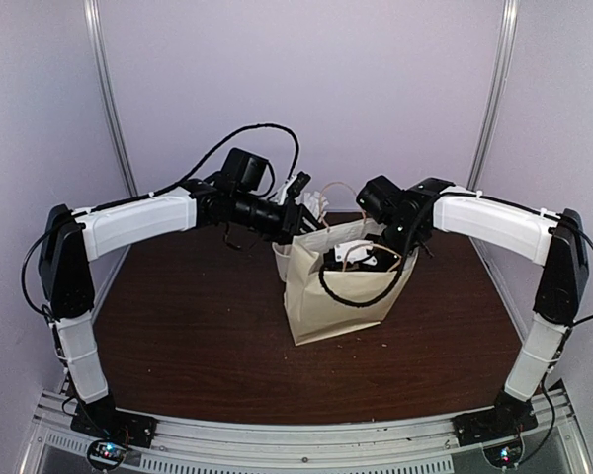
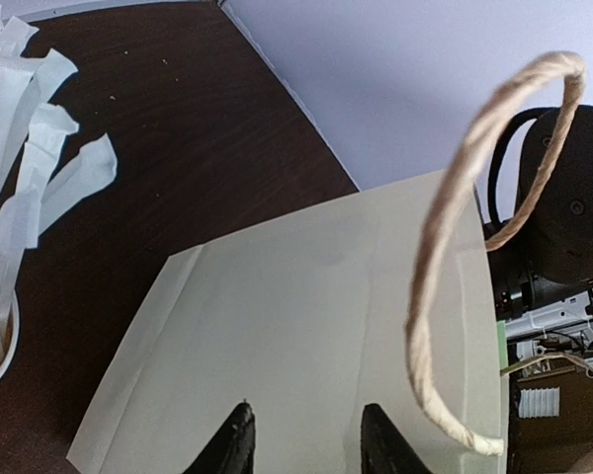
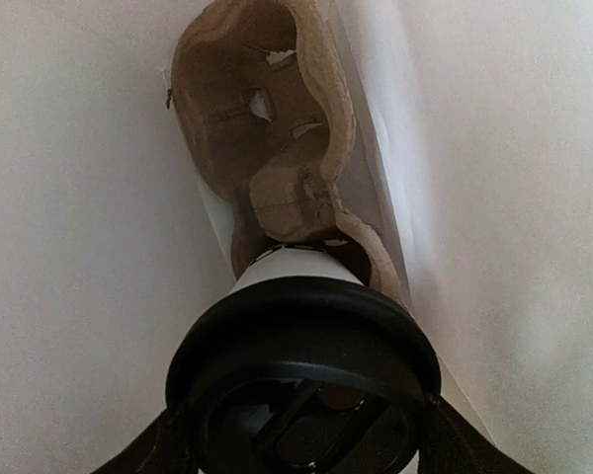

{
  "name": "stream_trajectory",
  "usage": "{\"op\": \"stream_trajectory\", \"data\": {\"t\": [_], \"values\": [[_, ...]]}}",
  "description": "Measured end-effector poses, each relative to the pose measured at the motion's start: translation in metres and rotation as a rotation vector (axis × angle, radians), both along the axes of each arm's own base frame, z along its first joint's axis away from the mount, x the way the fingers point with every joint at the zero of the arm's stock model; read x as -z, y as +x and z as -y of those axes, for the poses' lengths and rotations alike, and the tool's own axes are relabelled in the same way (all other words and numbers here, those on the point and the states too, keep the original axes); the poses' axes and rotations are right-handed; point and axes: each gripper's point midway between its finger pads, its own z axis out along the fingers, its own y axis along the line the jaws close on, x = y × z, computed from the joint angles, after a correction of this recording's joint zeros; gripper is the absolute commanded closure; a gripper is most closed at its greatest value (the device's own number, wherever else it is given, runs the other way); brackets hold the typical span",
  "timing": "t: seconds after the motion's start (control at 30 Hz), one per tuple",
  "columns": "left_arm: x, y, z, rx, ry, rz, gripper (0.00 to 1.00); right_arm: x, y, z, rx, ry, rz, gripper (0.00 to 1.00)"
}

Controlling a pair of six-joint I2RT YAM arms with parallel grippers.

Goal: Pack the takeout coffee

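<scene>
The takeout coffee, a white paper cup (image 3: 295,267) under a round black lid (image 3: 277,321), hangs inside the cream paper bag (image 1: 331,296). My right gripper (image 3: 301,439) is shut on it, one finger against each side of the lid. The cup's lower end sits at a brown pulp tray (image 3: 262,128) deeper in the bag. In the top view my right gripper (image 1: 376,249) reaches down into the bag's mouth. My left gripper (image 2: 311,439) stands open over the bag's outer side panel (image 2: 296,326), at the bag's back left corner (image 1: 298,215).
A second white cup (image 2: 2,341) with tall white wrapped sticks (image 2: 40,168) stands on the dark table (image 1: 178,316) just behind the bag. The bag's twisted paper handle (image 2: 455,227) loops up beside my left fingers. Pale walls close in the back and sides.
</scene>
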Motion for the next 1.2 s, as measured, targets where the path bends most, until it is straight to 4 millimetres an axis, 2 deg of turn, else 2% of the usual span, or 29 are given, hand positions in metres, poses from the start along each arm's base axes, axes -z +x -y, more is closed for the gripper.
{"op": "stream_trajectory", "data": {"t": [0.53,0.87,1.2], "values": [[0.008,-0.001,-0.002,0.004,0.029,0.000,0.61,0.012,0.002,-0.003,0.026,0.003,-0.031,0.45],[0.009,0.000,-0.003,0.004,0.035,0.013,0.60,0.009,0.002,-0.003,0.053,0.014,-0.031,0.40],[0.007,-0.005,-0.011,-0.006,0.044,0.030,0.60,0.011,0.002,-0.003,0.077,0.022,-0.034,0.39]]}}
